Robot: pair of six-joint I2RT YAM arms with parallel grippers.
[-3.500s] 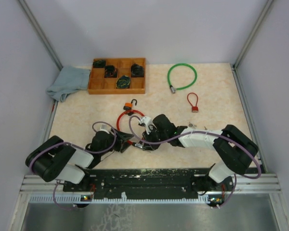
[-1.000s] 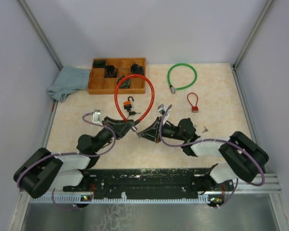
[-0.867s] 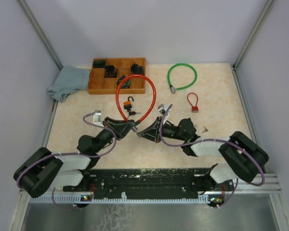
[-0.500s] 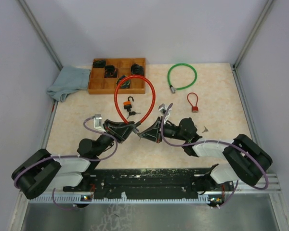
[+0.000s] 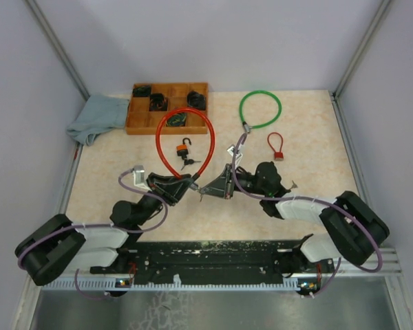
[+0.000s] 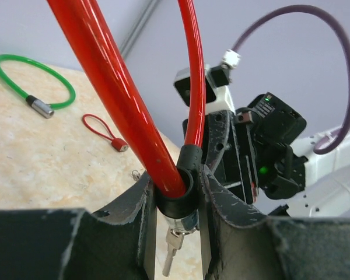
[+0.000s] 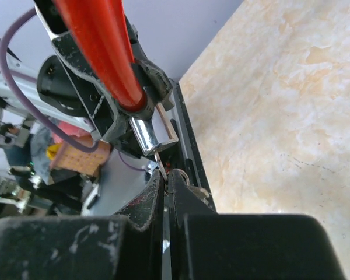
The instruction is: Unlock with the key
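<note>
The left hand (image 5: 182,184) (image 6: 176,195) pinches the black barrel of the red cable lock (image 5: 158,142) (image 6: 114,87) between its two fingers, above the near middle of the bench (image 5: 310,130). From this grip, the red cable rises in a tall loop that arches back towards the wooden tray (image 5: 139,126). The right hand (image 5: 208,188) (image 7: 165,179) meets it from the other side, tip to tip. Its fingers are pressed together on a thin bit of metal that appears to be the key (image 6: 171,256) (image 7: 161,158), which sticks out of the silver end of the lock barrel. In the left wrist view the key hangs straight down below the barrel, between the left fingers. Just beyond the two hands, inside the outline of the red loop, an orange padlock (image 5: 184,146) lies on the bench. Farther back lie a green cable loop (image 5: 260,108) and a small red cable lock (image 5: 276,146).
</note>
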